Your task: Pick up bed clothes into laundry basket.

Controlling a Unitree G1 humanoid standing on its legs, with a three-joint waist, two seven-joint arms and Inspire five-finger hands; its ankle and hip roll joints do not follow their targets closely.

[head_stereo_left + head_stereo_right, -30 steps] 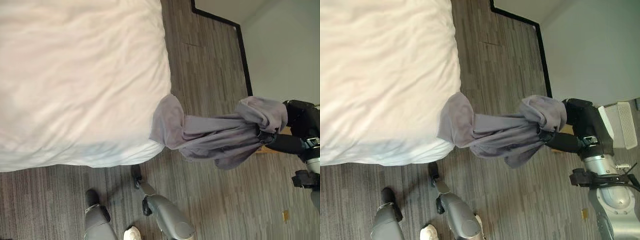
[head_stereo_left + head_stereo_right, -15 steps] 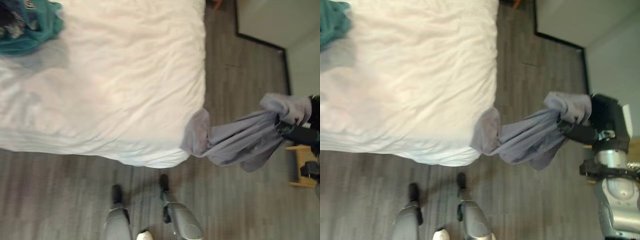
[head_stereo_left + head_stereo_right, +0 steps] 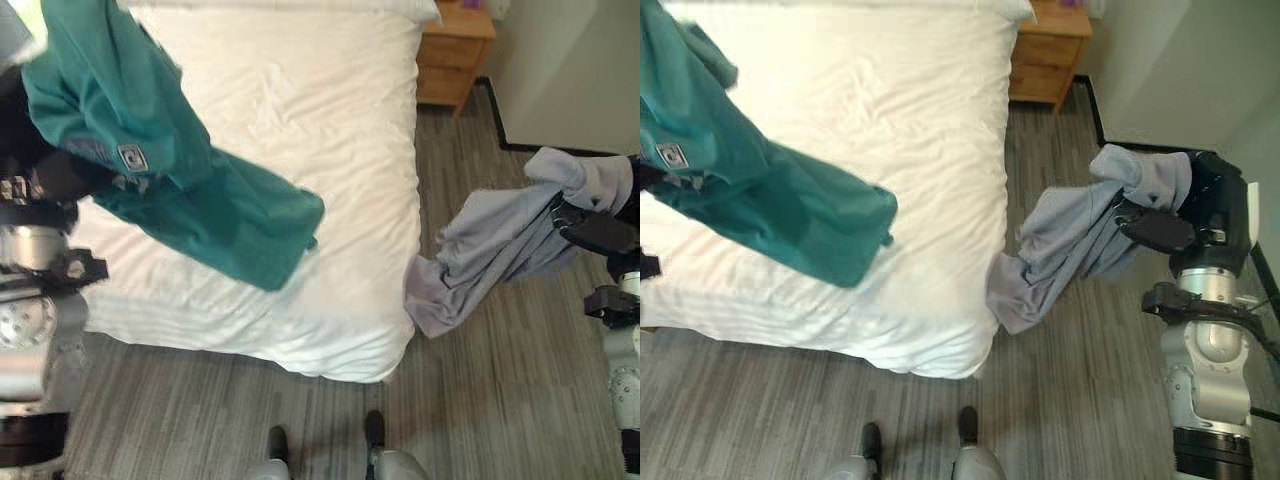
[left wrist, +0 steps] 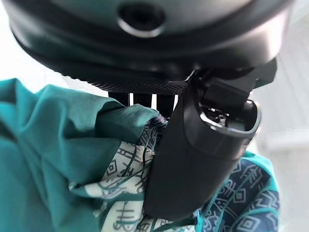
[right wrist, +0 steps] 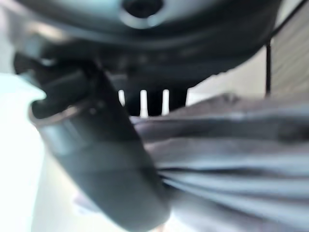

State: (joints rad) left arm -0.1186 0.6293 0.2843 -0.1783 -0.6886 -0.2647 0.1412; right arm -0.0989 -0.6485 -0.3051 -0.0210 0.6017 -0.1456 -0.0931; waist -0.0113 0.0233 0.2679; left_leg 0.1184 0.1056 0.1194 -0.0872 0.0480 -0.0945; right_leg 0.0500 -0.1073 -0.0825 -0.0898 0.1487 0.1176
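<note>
- White bed (image 3: 300, 130) stands on grey plank floor (image 3: 1080, 380), a wooden nightstand (image 3: 455, 55) at its far corner.
- Left hand (image 4: 193, 159) is clamped round a teal garment (image 3: 170, 180), which hangs from it above the bed.
- Right hand (image 3: 1155, 228) is clenched on a grey garment (image 3: 1070, 245), which droops from it toward the bed's edge.

The white bed (image 3: 300, 150) takes up the middle and left of the scene. A teal garment (image 3: 160, 170) hangs from the left hand (image 4: 193, 159), draped over the bed's left part. To the right of the bed runs a strip of bare floor (image 3: 1080, 380), crossed by a grey garment (image 3: 1070, 240) that hangs from the right hand (image 3: 1160, 228), its lower end just beside the bed's corner. A wooden nightstand (image 3: 1048, 55) closes the strip's far end, against the wall (image 3: 1170, 70). The floor before the bed's near edge lies open.
</note>
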